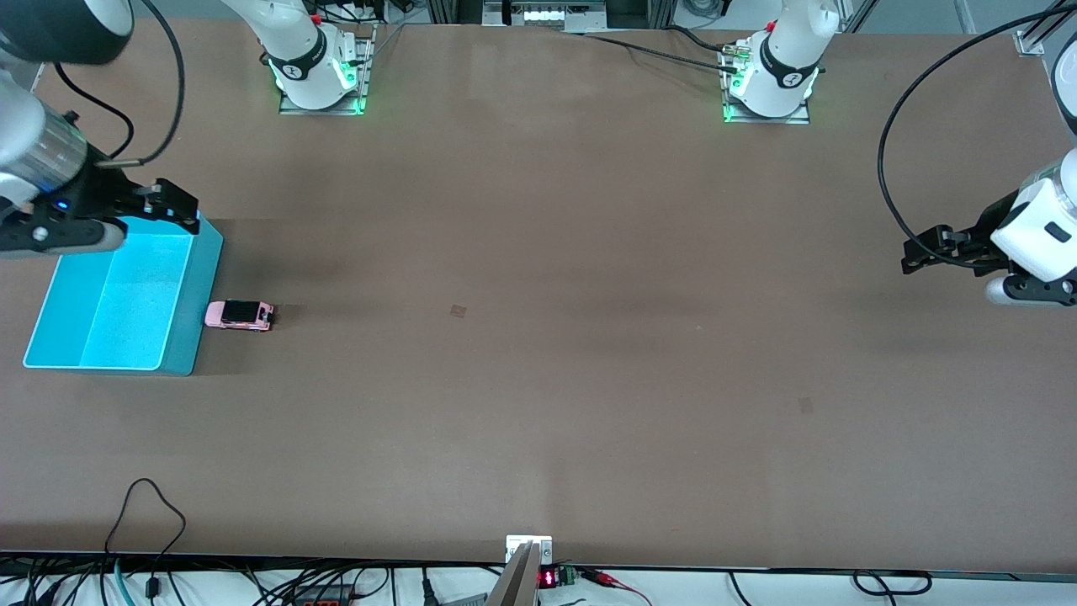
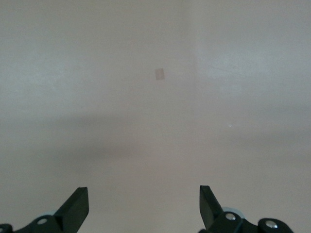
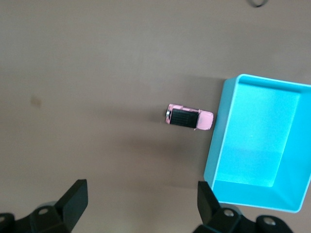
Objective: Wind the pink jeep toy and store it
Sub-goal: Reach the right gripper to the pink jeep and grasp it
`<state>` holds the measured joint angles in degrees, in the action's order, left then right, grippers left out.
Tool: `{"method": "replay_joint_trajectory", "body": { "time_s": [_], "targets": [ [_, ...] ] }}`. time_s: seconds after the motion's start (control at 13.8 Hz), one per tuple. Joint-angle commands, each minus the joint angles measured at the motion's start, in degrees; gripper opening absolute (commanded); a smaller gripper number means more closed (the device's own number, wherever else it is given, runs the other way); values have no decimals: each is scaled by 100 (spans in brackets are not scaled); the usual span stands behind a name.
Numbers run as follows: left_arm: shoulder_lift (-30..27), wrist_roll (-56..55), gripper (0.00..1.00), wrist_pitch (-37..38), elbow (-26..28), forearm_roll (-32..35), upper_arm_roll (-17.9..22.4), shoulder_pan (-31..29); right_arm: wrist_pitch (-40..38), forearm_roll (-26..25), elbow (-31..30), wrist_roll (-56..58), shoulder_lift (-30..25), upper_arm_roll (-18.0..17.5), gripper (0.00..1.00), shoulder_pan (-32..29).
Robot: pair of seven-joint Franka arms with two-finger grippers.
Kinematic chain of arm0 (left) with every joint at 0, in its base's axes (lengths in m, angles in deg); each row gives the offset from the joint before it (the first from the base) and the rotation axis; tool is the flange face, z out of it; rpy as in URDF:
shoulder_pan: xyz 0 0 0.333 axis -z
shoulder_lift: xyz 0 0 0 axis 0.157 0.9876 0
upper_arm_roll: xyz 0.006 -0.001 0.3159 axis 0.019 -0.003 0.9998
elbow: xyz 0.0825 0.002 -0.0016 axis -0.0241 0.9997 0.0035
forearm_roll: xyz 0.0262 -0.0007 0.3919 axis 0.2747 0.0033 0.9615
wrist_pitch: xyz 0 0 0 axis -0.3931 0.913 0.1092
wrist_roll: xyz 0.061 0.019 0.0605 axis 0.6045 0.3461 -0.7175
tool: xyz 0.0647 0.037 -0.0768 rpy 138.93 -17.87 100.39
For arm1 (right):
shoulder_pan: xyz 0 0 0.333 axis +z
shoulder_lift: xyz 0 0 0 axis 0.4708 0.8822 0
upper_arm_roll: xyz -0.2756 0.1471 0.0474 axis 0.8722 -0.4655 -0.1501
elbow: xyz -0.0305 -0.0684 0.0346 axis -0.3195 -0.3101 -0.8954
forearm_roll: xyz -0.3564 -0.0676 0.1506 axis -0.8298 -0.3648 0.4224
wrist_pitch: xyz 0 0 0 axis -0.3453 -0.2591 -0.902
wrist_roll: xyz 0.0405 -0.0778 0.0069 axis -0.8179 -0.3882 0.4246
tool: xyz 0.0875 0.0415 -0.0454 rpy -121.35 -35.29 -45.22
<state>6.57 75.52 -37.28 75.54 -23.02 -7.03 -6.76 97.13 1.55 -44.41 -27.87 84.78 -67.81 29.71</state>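
— The pink jeep toy (image 1: 240, 315): where does it sit?

— On the table (image 1: 538, 337), on its wheels, just beside the outer wall of the turquoise bin (image 1: 192, 311), at my right arm's end of the table. It is outside the bin, nothing gripping it. From the front I cannot tell whether its nose touches the wall; my right wrist view shows the pink jeep toy (image 3: 188, 118) a hair apart from the turquoise bin (image 3: 218, 141).

— How are your arms posed?

— My right arm comes in from that end, its wrist pointing almost straight down above the bin's corner that lies farthest from the front camera. My right gripper (image 1: 172, 206) is up in the air over that corner. My left arm waits at its own end of the table, with my left gripper (image 1: 925, 250) over bare tabletop near that edge.

— And the fingers?

— Spread wide on both, empty, touching nothing. My right wrist view shows the right gripper (image 3: 141, 204) fingertips well apart with table between them; my left gripper (image 2: 144, 206) looks the same over plain table.

— Which way does the jeep point?

— Its long axis runs along the table's length, from one arm's end toward the other. The pink bonnet faces the bin; the black ribbed rear roof (image 1: 241, 311) is turned toward my left arm's end.
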Motion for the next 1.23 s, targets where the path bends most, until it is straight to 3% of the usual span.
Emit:
{"method": "replay_joint_trajectory", "body": {
  "time_s": [0.0, 0.36, 0.87, 1.16],
  "targets": [
    [-328, 61, 100, -126, 338, -91, 48, 107, -123, 7, 66, 1472, 387, -44, 100, -74],
    [-302, 69, 100, -13, 285, -29, -40, 98, 262, 16, -178, 3373, 924, -18, 100, -135],
    [-363, 34, 100, 41, 338, 15, -75, 81, 2563, -2, -1663, 5860, 1231, -18, 100, -346],
    [-381, 8, 100, 40, 329, 129, -154, 89, 3689, -2, -2122, 7355, 1635, -18, 100, -705]
  ]
}}
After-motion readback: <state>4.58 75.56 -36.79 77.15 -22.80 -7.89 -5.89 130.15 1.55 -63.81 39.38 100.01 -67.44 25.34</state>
